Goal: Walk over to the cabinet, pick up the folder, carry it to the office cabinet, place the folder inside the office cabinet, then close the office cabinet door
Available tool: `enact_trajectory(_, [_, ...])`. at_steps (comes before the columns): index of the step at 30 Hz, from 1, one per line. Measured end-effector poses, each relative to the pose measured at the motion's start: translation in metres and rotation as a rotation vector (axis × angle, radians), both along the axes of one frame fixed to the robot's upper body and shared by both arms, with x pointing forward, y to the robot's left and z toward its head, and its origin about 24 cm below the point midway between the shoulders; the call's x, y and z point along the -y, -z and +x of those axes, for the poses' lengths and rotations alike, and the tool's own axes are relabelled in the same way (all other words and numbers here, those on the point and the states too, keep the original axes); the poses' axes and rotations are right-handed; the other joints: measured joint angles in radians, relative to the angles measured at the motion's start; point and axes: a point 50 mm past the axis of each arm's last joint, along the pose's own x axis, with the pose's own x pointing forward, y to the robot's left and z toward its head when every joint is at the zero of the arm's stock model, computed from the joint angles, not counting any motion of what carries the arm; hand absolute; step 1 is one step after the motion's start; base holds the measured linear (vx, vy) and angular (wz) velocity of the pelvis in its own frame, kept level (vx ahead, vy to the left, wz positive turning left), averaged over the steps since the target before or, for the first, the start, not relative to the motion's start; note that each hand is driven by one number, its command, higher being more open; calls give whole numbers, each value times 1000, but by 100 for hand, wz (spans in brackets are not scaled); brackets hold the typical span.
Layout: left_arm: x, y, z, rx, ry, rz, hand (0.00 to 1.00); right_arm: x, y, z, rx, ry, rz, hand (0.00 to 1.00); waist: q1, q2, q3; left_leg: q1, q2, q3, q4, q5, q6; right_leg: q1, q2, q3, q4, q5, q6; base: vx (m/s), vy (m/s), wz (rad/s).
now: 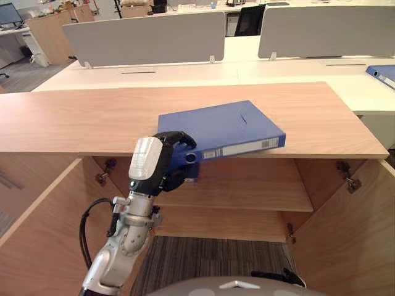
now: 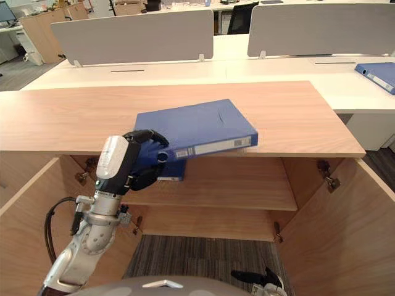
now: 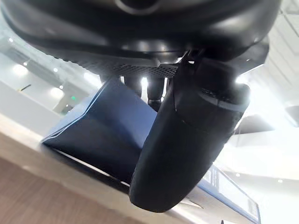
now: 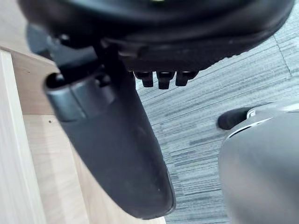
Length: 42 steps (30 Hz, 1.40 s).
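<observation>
Left eye view: left hand (image 1: 163,163), nearest item, raised on a near-upright forearm in front of the open cabinet, clenched on the near-left corner of the blue folder (image 1: 228,129), fingers hooked over its upper face, thumb beneath. The folder lies flat on the cabinet top (image 1: 80,117), the gripped corner overhanging the front edge. Below are the shelf (image 1: 247,185) and two doors swung wide, left door (image 1: 43,234) and right door (image 1: 352,234). A second blue folder (image 1: 382,74) sits far off on the white tabletop (image 1: 296,74). Right eye view: same arrangement. Left wrist view: thumb (image 3: 187,154) pressed under the folder's lower face. Right wrist view: right hand (image 4: 112,140), relaxed and carrying nothing, hangs low over grey carpet (image 4: 224,93). Handling note: a one-corner hold will probably let the far end sag, so draw the folder forward level, grip firm, before lowering it towards the shelf.
</observation>
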Motion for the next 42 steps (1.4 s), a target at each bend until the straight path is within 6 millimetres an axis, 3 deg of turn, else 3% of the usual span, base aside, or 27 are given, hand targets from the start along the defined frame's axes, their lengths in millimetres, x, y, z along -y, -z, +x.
enact_trajectory(13, [5,2,-2,-14,-54,-126,0,-1,1,-9,-13,3,0,100,-4,-9,-2,-6,7,27,1,-5,-3,-19,3,28,3,6,3,-8,7,-5])
enact_trajectory(19, [4,-13,-5,22,-69,-271,0,-9,-5,4,86,-6,1,100,-6,-16,-3,-18,11,36,6,-3,0,-44,8,43,14,14,5,-31,14,-6])
enact_trajectory(25, [-6,-37,-12,136,-116,-458,0,-34,-22,40,290,-24,46,100,-6,-23,3,-45,11,33,6,-1,11,-75,9,51,15,32,9,-54,19,-2])
enact_trajectory(29, [-18,-54,-19,248,-171,-615,0,-52,-40,58,433,-52,85,100,-7,-22,4,-45,5,32,6,-2,15,-75,4,52,15,33,10,-30,18,0])
enact_trajectory(34, [-26,-69,-29,343,-150,-826,0,-55,-73,78,641,-31,89,100,-9,-19,6,-46,2,32,6,-2,16,-77,1,53,14,33,10,0,0,0])
enact_trajectory(42, [-24,-68,-28,295,8,-1099,0,-51,-132,95,943,6,53,100,-30,-9,13,-46,2,46,6,-5,15,-86,2,68,14,34,10,-10,2,-4])
